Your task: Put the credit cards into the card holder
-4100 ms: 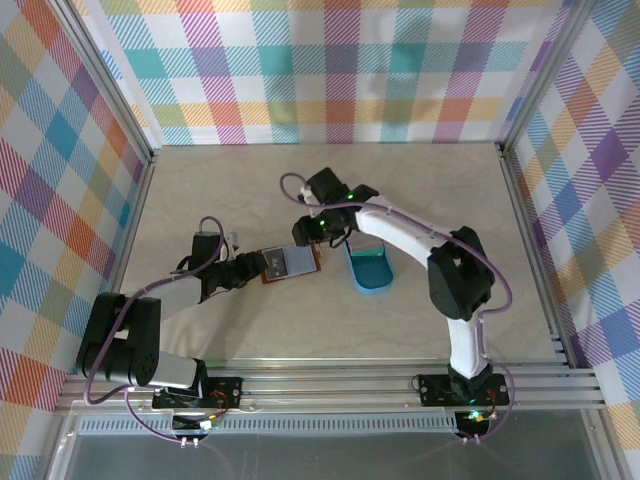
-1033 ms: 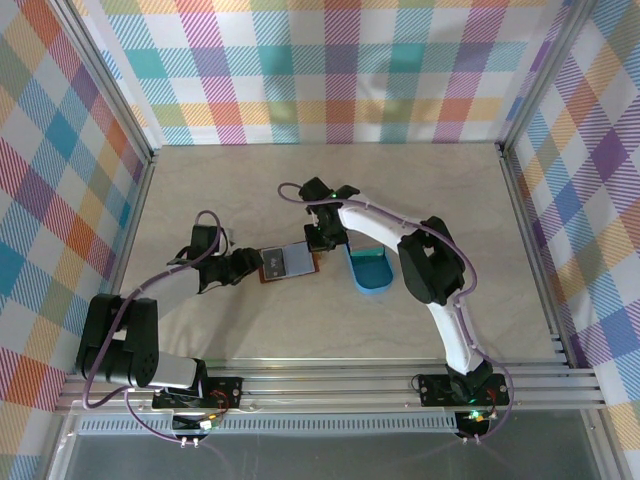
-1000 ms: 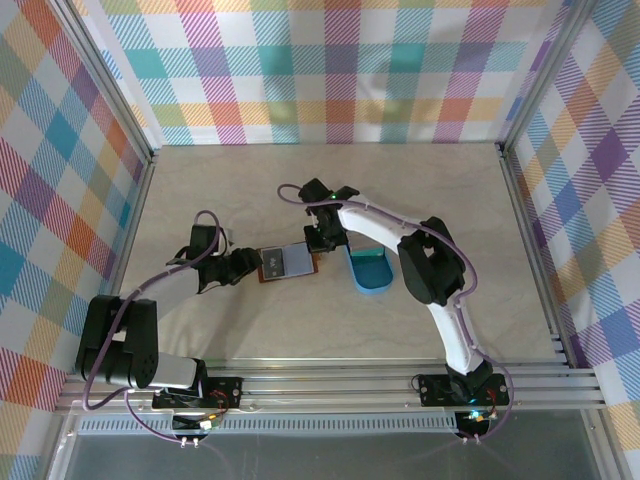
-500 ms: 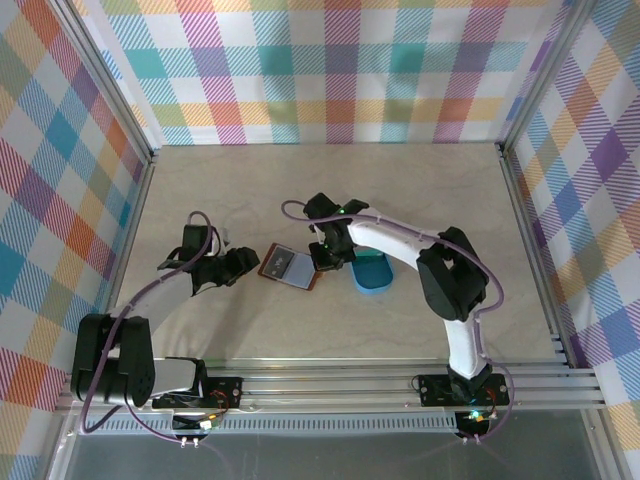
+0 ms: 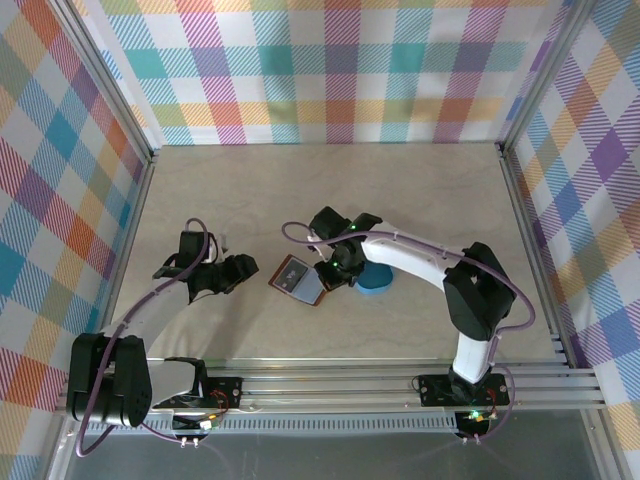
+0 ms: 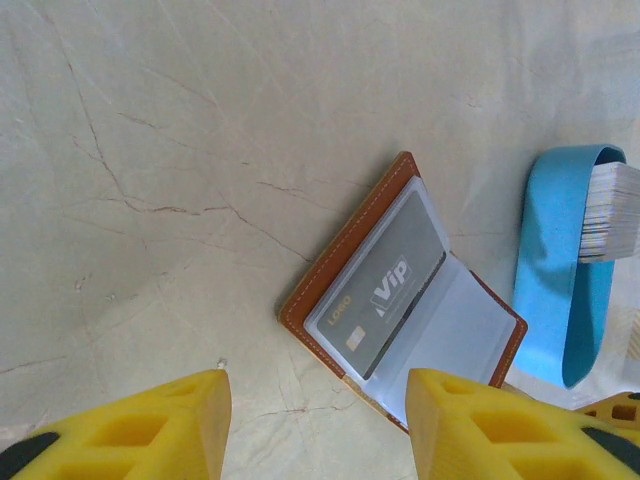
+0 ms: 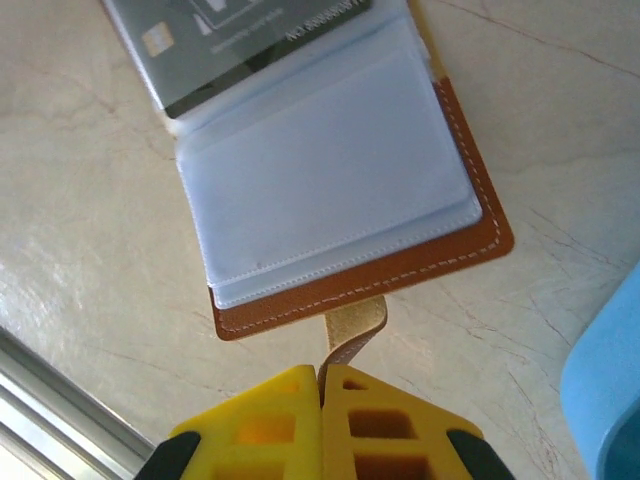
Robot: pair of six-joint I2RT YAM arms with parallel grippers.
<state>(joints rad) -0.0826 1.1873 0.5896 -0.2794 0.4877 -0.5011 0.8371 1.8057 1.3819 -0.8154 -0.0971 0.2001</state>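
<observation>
Black joints, pale links, purple cables (image 5: 300, 228); yellow gripper fingers (image 6: 130, 430).

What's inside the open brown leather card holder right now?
The reddish-brown leather card holder holds one grey VIP-printed card; its other clear sleeve looks empty. Anything behind the sleeves is covered.

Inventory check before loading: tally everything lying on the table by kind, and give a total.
Brown leather folding card holder: 1
Blue oval plastic tray: 1
Grey VIP card, in the holder's clear sleeve: 1
Stack of white cards in the tray: 1 stack, cards too tightly packed to count
Total: 4
</observation>
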